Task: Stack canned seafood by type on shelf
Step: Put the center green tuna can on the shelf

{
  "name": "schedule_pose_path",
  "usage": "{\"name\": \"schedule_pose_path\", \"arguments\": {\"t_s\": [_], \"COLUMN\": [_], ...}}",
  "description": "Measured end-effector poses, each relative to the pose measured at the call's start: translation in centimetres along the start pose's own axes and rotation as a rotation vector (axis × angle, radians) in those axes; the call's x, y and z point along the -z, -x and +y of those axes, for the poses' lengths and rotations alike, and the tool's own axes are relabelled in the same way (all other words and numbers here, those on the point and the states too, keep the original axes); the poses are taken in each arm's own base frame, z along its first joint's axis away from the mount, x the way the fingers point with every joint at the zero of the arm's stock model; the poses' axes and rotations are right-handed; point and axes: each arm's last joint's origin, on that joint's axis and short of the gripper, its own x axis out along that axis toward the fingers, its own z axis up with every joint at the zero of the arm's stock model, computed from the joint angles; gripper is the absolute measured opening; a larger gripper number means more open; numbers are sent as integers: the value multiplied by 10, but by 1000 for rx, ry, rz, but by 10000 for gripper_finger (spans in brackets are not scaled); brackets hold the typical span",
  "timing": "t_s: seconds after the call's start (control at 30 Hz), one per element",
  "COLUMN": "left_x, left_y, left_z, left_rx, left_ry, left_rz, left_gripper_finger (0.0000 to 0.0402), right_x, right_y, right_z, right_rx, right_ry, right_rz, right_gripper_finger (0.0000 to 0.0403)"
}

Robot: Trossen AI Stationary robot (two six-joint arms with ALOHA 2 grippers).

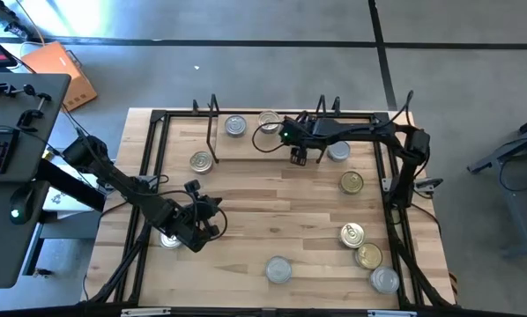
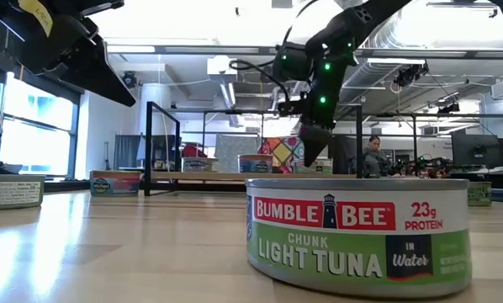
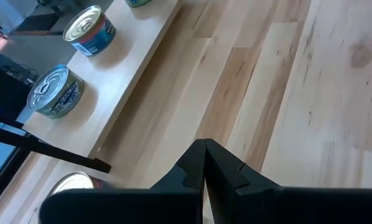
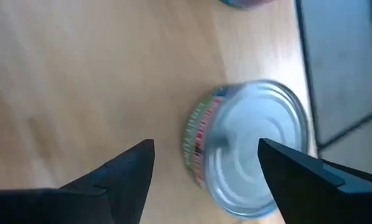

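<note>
The right gripper (image 1: 300, 158) hangs at upper centre of the high view over the shelf (image 1: 246, 148), its fingers spread apart and grasping nothing; a silver-topped tin (image 4: 254, 149) lies on the wood just below them. The left gripper (image 1: 204, 218), lower left, is clenched shut and empty. Other tins (image 1: 362, 245) sit scattered at lower right

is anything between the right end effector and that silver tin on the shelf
Nothing visible. In the right wrist view the right end effector is open, and the silver-topped tin lies just beyond its fingers with only bare shelf between them. The high view places it at the shelf's right part, beside that tin.
</note>
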Motion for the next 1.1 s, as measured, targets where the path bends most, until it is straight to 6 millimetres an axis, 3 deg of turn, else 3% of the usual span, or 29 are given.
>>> {"name": "schedule_pose_path", "arguments": {"t_s": [0.2, 0.53, 0.73, 1.1], "left_x": [-3, -7, -7, -7], "left_y": [-3, -9, -9, -9], "left_z": [1, 4, 4, 4], "left_rx": [-12, -28, -27, -26], "left_ry": [21, 27, 28, 31], "left_rz": [-16, -15, -17, -18], "left_gripper_finger": [0, 0, 0, 0], "right_x": [0, 2, 6, 0], "right_y": [0, -1, -4, -9], "right_z": [1, -4, -12, -18], "right_rx": [-60, -94, -94, -65], "right_ry": [-44, -104, -164, -130], "right_rz": [-12, 5, 30, -45], "right_gripper_finger": [220, 17, 25, 5]}}
